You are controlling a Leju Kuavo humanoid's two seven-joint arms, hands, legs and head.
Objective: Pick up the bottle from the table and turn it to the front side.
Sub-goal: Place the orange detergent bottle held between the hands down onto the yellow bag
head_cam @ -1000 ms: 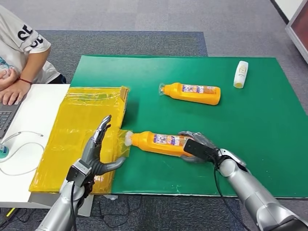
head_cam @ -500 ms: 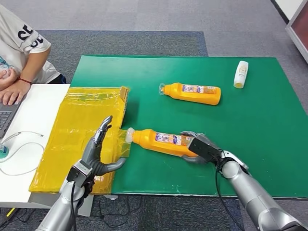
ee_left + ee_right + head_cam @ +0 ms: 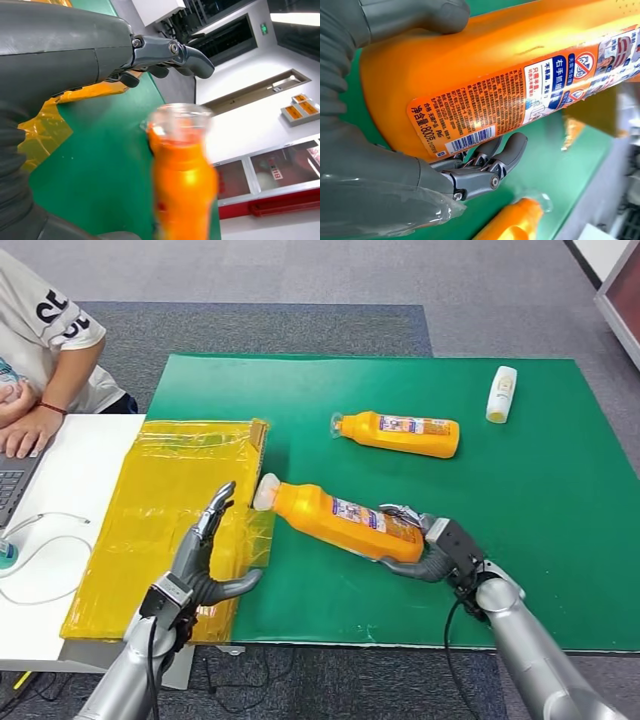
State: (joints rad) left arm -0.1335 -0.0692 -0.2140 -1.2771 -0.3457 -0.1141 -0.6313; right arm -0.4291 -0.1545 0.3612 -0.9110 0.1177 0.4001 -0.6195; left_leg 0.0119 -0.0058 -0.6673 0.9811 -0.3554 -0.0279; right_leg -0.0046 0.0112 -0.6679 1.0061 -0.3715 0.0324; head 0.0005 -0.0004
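right hand (image 3: pixel 441 548) had the near orange bottle (image 3: pixel 340 522) by its base end, thumb on one side and fingers (image 3: pixel 497 160) wrapped round the other, label with the barcode facing the wrist cam. bottle sat over the green counter (image 3: pixel 528 500), cap (image 3: pixel 264 492) pointing toward the yellow bag (image 3: pixel 166 510) on the robot's left and tilted up, base end lower in the grip; looked lifted at the cap end, can't tell if the base was off the mat

long axis ran roughly across the robot, cap left, base right, slightly angled away from the body at the cap. so any turn to the front side would be a roll about that axis, done from the base end where the right hand had it

left hand (image 3: pixel 200 560) was over the yellow bag, fingers apart and extended, holding nothing. cap end was near it, just beyond the fingertips, not touching. left wrist cam looked straight down the cap, blurred. left was the nearer hand to the neck if a second support is wanted

second orange bottle (image 3: pixel 396 433) lay flat further back, well apart, cap also left. small white bottle (image 3: pixel 501 393) near the far right corner. person's arm (image 3: pixel 53 390) at the white desk (image 3: pixel 72 470) beside the bag, clear of both hands
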